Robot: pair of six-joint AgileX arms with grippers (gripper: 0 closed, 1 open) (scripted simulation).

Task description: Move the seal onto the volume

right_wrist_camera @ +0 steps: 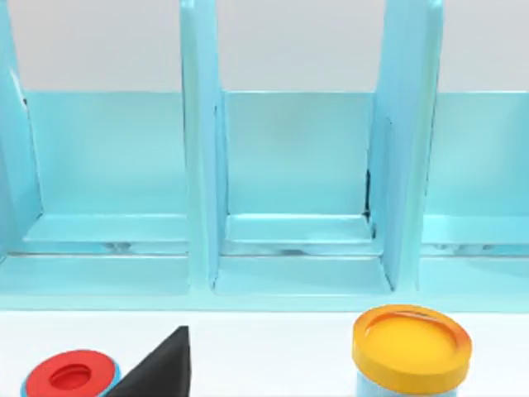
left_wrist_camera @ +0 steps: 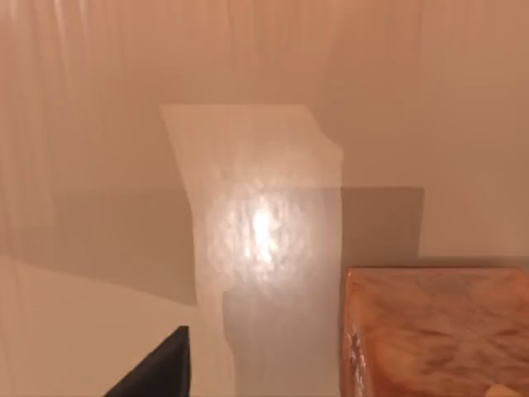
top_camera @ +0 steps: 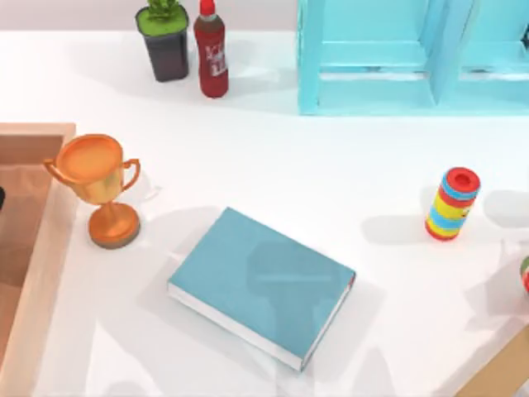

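At the desk's [top_camera: 331,165] left edge sits a wooden tray [top_camera: 33,240], with an orange trophy [top_camera: 99,186] just beside it. Near the back edge stand a potted plant [top_camera: 165,41] and a red bottle [top_camera: 212,50]. The volume [top_camera: 260,281] lies flat, skewed, near the front edge at the middle. A turquoise shelf [top_camera: 388,58] stands at the back right, and a rainbow-striped cylinder [top_camera: 452,203] stands upright toward the right edge. A dark fingertip of the left gripper [left_wrist_camera: 157,372] and one of the right gripper [right_wrist_camera: 161,368] show; whether either is released or clenched, I cannot tell.
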